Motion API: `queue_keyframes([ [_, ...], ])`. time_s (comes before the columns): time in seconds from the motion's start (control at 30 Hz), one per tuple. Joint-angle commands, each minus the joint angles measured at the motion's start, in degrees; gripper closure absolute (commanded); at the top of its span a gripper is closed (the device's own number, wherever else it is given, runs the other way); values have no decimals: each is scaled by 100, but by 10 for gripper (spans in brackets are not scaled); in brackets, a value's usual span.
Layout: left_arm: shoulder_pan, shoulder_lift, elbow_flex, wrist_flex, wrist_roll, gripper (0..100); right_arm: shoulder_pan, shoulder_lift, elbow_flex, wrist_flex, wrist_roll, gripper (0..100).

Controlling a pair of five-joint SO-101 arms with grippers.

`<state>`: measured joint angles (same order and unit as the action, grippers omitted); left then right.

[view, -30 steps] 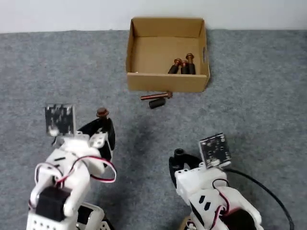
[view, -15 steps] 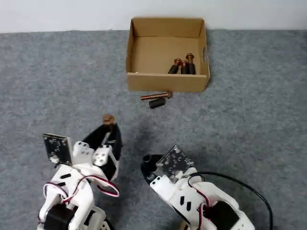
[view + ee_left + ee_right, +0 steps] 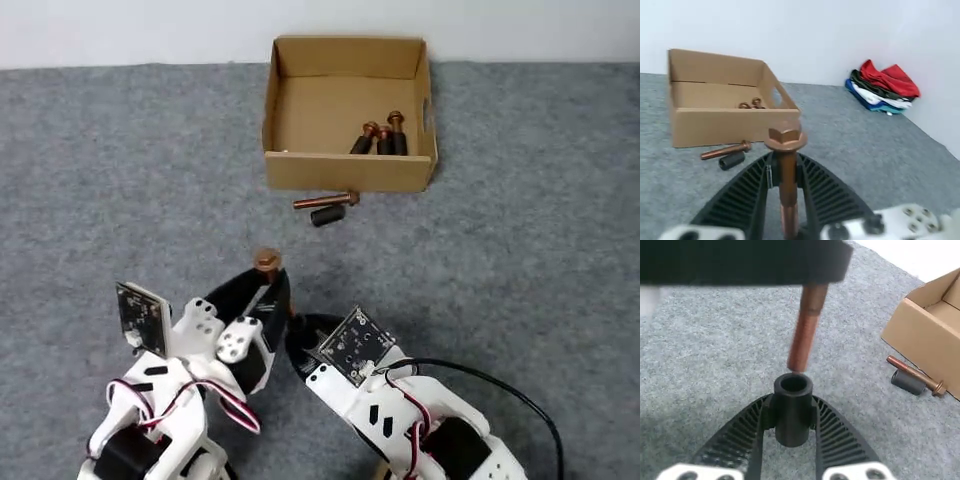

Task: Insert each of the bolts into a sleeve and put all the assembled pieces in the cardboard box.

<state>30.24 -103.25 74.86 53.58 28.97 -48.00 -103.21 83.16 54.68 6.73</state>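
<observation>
Copper hex-head bolt (image 3: 808, 325), clamped tight in the left gripper (image 3: 785, 167), hangs over the black cylindrical sleeve (image 3: 793, 390) pinched in the right gripper (image 3: 791, 415): insertion step, next needing a straight, centred push.

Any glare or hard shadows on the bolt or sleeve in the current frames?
High view: even light, only soft shadow along the cardboard box. Left wrist view: mild sheen on the bolt, no glare. Right wrist view: sleeve evenly lit, its bore dark.

Assembled pieces (image 3: 381, 136) in cardboard box (image 3: 345, 172). Loose bolt (image 3: 325, 201), sleeve (image 3: 327, 215) just before it. Left end effector (image 3: 268, 290), right end effector (image 3: 300, 337) well before.
</observation>
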Motion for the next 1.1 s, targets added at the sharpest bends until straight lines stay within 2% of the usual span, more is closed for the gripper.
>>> queue_keyframes([
  [0.0, 193, -44, -127, -167, 62, 996, -40, -48, -176, -145, 62, 991],
  [0.57, 202, -26, 233, 97, 44, 996, -4, -48, -466, -145, 62, 991],
  [0.7, 220, -26, 242, 484, 9, 996, -4, -48, -466, -145, 62, 991],
  [0.9, 220, -26, 233, 1213, -835, 995, -4, -48, -466, -145, 62, 991],
  [1.07, 220, -26, 242, 1275, -941, 982, -4, -48, -466, -145, 70, 991],
])
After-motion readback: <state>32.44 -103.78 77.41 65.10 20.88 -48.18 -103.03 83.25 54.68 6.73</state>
